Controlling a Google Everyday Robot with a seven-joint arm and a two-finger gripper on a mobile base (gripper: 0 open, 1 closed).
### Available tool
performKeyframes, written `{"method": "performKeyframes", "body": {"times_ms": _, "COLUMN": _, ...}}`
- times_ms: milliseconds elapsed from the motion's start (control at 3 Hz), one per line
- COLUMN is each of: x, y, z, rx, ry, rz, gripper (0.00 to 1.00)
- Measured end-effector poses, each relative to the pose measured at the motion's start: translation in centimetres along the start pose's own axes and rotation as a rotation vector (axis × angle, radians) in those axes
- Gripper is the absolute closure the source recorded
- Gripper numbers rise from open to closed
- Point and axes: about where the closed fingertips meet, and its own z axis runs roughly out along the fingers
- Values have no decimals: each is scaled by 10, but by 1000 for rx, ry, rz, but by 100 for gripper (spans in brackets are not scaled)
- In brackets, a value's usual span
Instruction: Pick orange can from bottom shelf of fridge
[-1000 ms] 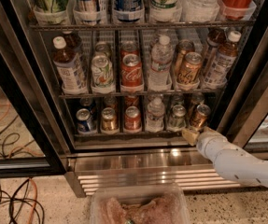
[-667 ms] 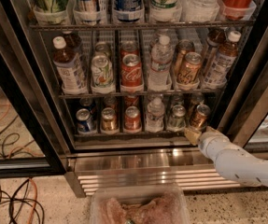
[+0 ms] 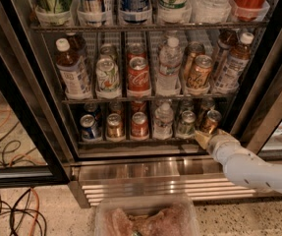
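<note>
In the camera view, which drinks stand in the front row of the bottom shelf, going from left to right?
From the left: blue can, gold can, red can, water bottle, greenish can, orange can. The gripper is just below the orange can.

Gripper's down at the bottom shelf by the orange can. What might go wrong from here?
1. The gripper sits low, at the steel front edge of the bottom shelf, just below the orange can; pushing in may catch that edge.
2. A silver-green can stands close on the orange can's left and may get knocked.
3. The arm runs near the black door frame; a swing right could hit it.
</note>
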Motion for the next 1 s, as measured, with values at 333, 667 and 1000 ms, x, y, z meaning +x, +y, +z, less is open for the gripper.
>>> {"method": "performKeyframes", "body": {"times_ms": 333, "x": -6, "y": -10, "z": 21, "rx": 11, "ry": -34, "rz": -13, "gripper": 43}}
{"method": "performKeyframes", "body": {"times_ms": 667, "x": -4, "y": -15, "z": 28, "rx": 20, "ry": -34, "rz": -15, "gripper": 43}}
{"method": "performKeyframes", "body": {"times_ms": 1000, "x": -10, "y": -17, "z": 35, "rx": 18, "ry": -50, "rz": -13, "gripper": 44}}
